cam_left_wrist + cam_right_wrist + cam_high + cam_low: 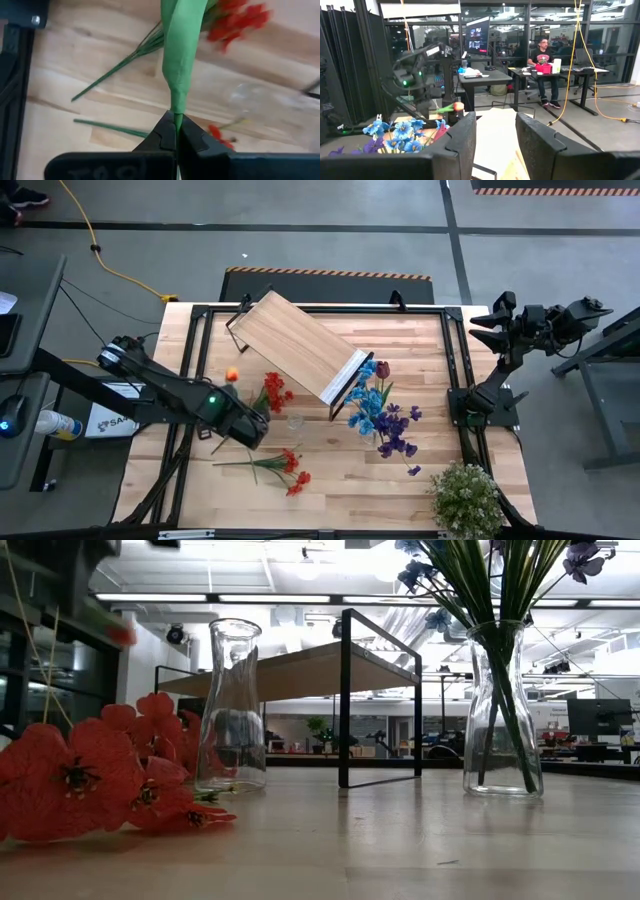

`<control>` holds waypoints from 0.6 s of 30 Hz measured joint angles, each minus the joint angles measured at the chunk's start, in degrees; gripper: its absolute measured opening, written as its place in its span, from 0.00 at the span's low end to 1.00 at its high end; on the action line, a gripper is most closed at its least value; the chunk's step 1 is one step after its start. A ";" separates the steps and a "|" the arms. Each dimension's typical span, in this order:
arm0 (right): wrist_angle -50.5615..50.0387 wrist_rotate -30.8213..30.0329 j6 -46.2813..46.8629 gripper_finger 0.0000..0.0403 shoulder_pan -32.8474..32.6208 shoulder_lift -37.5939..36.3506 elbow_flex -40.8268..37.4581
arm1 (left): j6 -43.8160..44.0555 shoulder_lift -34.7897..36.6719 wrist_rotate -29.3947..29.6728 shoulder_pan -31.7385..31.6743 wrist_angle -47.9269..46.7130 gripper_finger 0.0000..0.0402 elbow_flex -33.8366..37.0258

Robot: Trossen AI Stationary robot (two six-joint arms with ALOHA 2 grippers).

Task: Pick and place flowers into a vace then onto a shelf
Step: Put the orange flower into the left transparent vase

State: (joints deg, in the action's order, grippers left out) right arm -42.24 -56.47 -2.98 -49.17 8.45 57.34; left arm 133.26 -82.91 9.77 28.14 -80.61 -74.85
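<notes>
My left gripper [251, 430] hangs over the table's left half, shut on an orange-headed flower [232, 375], which also shows in the air in the right wrist view [453, 106]. An empty glass vase [295, 423] [230, 705] stands just right of it. A second vase [503, 710] holds blue and purple flowers [378, 412]. Red flowers [272, 391] [291, 469] lie on the tabletop. The shelf [300, 345] stands slanted at the far middle on its black frame ends. My right gripper [495, 135] waits open and level off the table's far right corner. My left gripper pinches the flower's green stem, where a leaf wraps it [176, 107], between its two fingertips [162, 134]. The fingers come from above and point down. The flower is lifted clear of the table, its orange head toward the far side of the gripper.
A bushy pale plant [465, 498] stands at the near right corner. Loose green stems [117, 70] lie under my left gripper. Black frame rails [455, 360] edge the table. A person [542, 52] sits at a desk in the room beyond.
</notes>
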 joint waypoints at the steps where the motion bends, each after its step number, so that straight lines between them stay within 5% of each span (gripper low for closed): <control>1: 0.00 0.00 0.00 0.32 0.00 0.00 0.00 | -0.24 0.00 1.13 0.00 -1.15 0.07 -1.49; 18: -0.42 0.00 0.00 0.32 0.01 0.00 0.00 | -8.67 0.02 21.00 0.00 -4.38 0.07 -14.78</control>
State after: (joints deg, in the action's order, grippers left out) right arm -42.66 -56.46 -2.98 -49.16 8.45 57.34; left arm 124.58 -82.89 30.77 28.14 -84.99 -89.63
